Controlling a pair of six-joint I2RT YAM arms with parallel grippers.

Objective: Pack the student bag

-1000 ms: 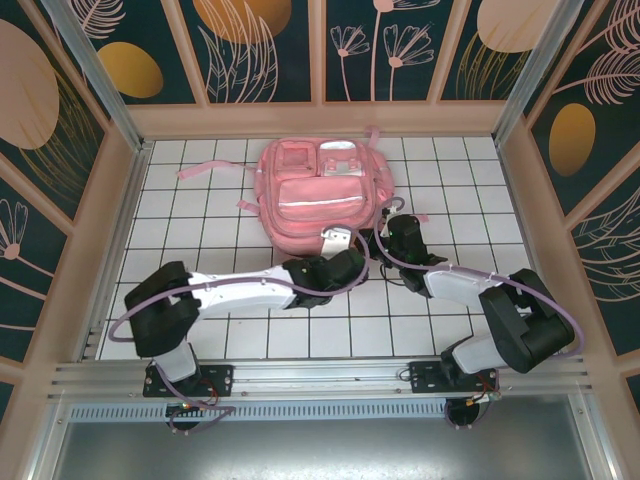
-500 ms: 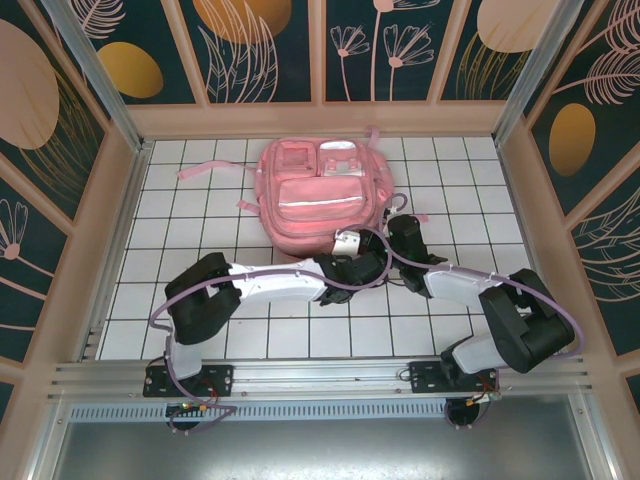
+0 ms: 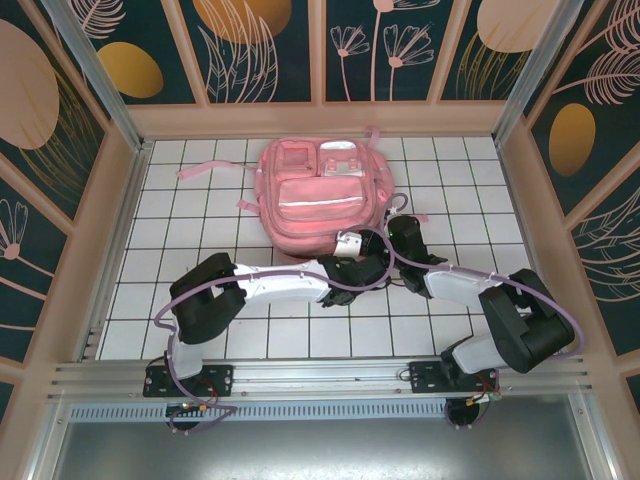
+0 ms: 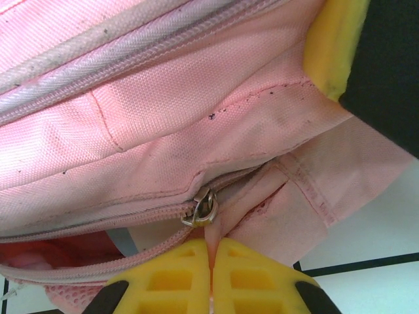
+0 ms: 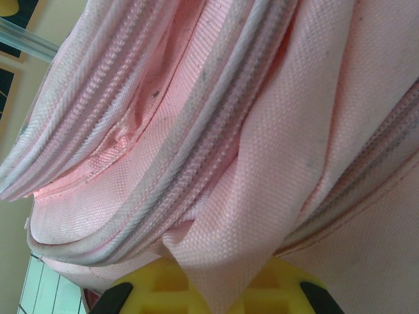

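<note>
**Both claws at the near right corner of the student bag**

The student bag (image 3: 320, 195) is seen lying flat on the far middle of the white gridded worktop (image 3: 200, 230), front pockets facing up. A pale reflective strip (image 3: 320, 203) runs across its front. A thin pink strap (image 3: 205, 170) is spread out on the tiles to its left.

Both arms are stretched in towards the bag's near right corner. The left claw (image 3: 352, 238) is placed at the near edge, and the right claw (image 3: 392, 222) sits just beside it at the corner.

Left wrist view: the yellow fingers of the left claw (image 4: 211, 275) are pressed together. A metal zip slider (image 4: 201, 209) is seen directly above their tips, on a zip line that is parted to its left, where a darker pink interior (image 4: 59, 252) is exposed. Whether the slider's pull is pinched cannot be told. A yellow finger (image 4: 330, 46) of the right claw is seen pressed against the bag fabric at the upper right.

Right wrist view: the right claw (image 5: 213, 288) is clamped on a fold of the bag's pink fabric, which is drawn down between its yellow fingers. Zip lines and piping are seen running diagonally across the fabric above.
</note>
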